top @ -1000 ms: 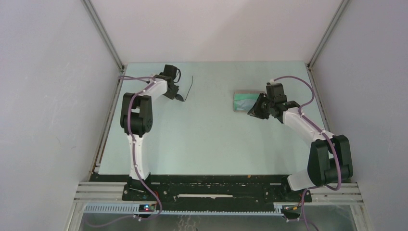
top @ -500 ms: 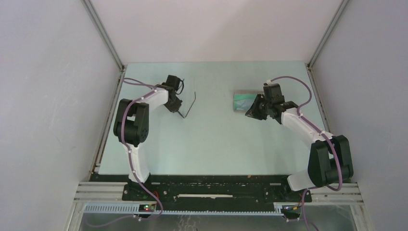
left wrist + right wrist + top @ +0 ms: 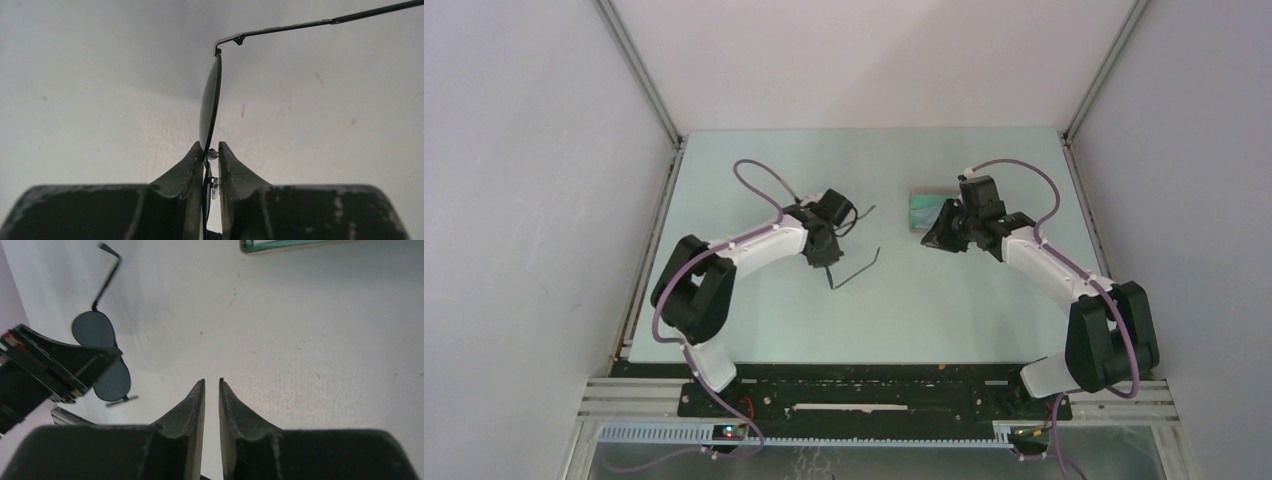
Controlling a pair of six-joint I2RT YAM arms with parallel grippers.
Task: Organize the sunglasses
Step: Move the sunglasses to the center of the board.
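**Two arms on the counter, sunglasses gripped to the left of the case**

The middle of the overhead view is pale counter. The left arm stretches in from the left of the case and the right arm bends in from its right. The grey case with green lining lies toward the far side of the counter. The right end effector sits just beside the case's near right corner and hides part of it from above. Only the right wrist view shows its fingers almost together, with a slim gap and nothing between them.

Left of the case, and nearer the arm bases, the left end effector is clamped on the sunglasses. From overhead the pair shows only as thin black wires, with the temple arms pointing toward the case. The left wrist view shows the grip itself: the fingers pinch the frame at the bridge, by the nose pads, with one dark lens edge-on above them. The right wrist view shows both oval lenses face-on, one partly covered by the left end effector.
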